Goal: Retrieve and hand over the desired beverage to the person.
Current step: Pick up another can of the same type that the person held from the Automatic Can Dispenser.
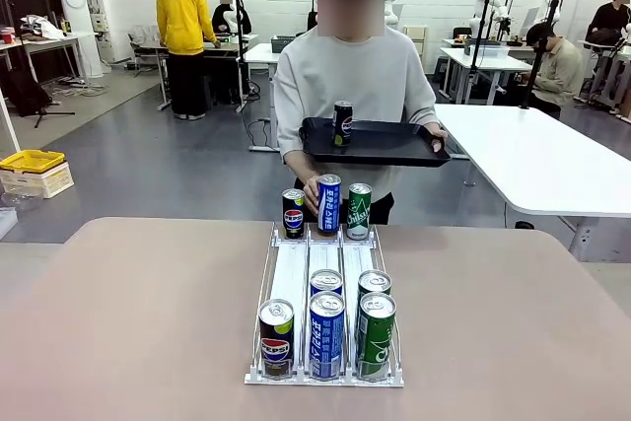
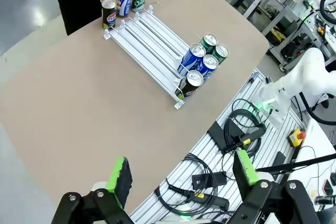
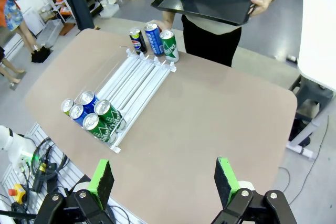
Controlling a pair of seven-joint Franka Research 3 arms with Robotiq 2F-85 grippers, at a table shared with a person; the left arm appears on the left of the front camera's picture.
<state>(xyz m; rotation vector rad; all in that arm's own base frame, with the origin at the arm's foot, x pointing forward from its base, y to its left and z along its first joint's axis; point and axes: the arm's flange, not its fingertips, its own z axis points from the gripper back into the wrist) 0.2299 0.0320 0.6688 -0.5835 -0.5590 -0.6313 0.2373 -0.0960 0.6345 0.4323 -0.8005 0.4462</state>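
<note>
Both arms are up high and nothing has been picked yet. The robot's left hand (image 2: 181, 167) hangs wide open and empty above the table's near edge, green pads well apart. The robot's right hand (image 3: 164, 167) is the same: spread wide, holding nothing, looking down on the table (image 1: 148, 322).

Across at the far side, the person (image 1: 355, 76) holds out a flat black tray (image 1: 394, 145) with one dark cola can (image 1: 342, 123) upright on it. The person's free hand (image 1: 313, 194) is down at the far end of the white rack (image 1: 296, 273), fingers touching the blue can (image 1: 328, 204), which stands between a dark cola can (image 1: 293, 213) and a green can (image 1: 359, 211).

That touch reads as the request: blue looks like the wanted drink, though I can't be sure. The nearest match for the robot is the front blue can (image 1: 326, 334) in the middle lane at the near end, with a cola can on its left and a green one on its right.

So the task is barely begun. Reaching down, gripping a can, lifting it clear and carrying it over to the tray are all left to do.
</note>
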